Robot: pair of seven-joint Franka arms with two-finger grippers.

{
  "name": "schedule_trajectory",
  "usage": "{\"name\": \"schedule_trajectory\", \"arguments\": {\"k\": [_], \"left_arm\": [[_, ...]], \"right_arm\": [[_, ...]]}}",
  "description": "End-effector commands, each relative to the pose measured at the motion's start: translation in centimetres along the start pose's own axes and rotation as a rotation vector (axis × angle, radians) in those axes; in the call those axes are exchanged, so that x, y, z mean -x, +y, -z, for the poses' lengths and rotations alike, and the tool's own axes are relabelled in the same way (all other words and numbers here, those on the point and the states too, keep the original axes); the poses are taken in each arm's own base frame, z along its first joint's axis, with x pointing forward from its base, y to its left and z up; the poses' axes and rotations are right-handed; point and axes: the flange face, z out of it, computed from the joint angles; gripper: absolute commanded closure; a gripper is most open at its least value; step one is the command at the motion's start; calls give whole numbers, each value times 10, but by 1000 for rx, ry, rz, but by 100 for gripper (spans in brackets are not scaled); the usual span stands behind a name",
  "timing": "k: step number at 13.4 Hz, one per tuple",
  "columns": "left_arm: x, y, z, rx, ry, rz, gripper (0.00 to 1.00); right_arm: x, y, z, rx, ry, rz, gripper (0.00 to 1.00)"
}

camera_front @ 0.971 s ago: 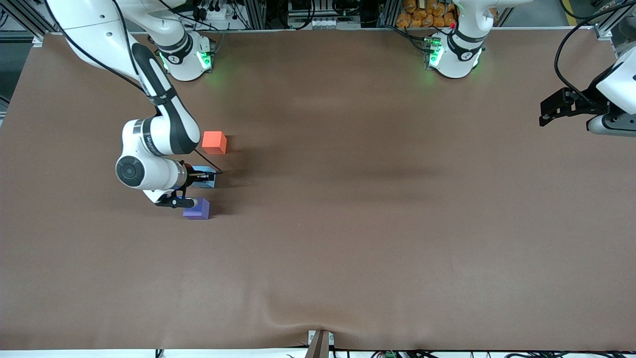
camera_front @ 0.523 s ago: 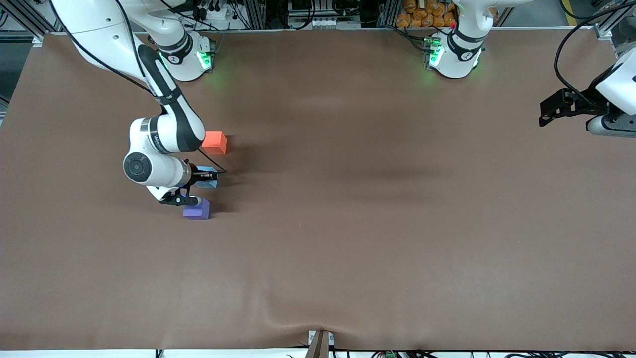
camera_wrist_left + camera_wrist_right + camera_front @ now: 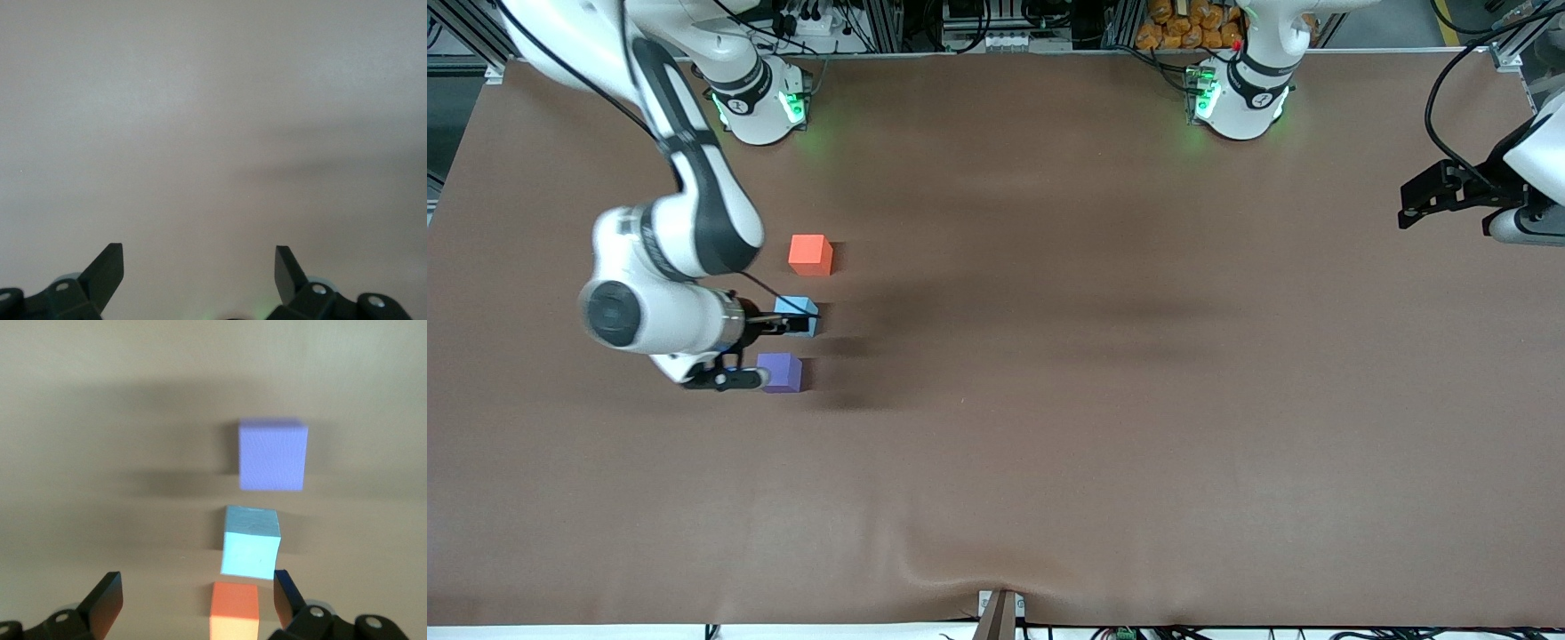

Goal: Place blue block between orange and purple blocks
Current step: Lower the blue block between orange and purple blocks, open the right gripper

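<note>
The blue block sits on the table in a row between the orange block and the purple block. My right gripper hangs over the table just beside this row, open and empty. The right wrist view looks down on the purple block, the blue block and the orange block, with my right gripper open above them and touching none. My left gripper waits over the left arm's end of the table, and in its wrist view it is open over bare table.
The brown table mat has a small wrinkle at its edge nearest the front camera. The two arm bases stand along the table's edge farthest from the front camera.
My right gripper was down at the blue block. It has let go, risen and drawn back toward the right arm's end of the table. The blue block stays in the row.
</note>
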Motion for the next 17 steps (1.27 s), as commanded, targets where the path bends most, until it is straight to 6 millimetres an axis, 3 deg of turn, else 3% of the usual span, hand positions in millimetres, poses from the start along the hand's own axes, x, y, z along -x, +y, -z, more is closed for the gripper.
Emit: {"name": "schedule_trajectory", "arguments": {"k": [1,3,5,7,10,12,13,17], "left_arm": [[-1,-2,5,8,13,-10,0],[-1,0,5,7,12,-15,0],[-1,1,5,4,11,-18,0],[-1,0,5,-1,12,-16,0],[-1,0,5,1,12,-16,0],[-1,0,5,1,12,-16,0],[-1,0,5,2,12,-16,0],[-1,0,4,4,11,-15,0]], "right_arm": [[-11,14,102,-1,81,12,0],[-3,35,162,-25,118,13,0],[4,44,186,-33,151,15,0],[40,46,230,-37,185,20,0],[62,55,245,18,156,2,0],[103,55,277,81,155,-14,0],[118,56,283,101,163,-24,0],[152,58,280,129,154,-57,0]]}}
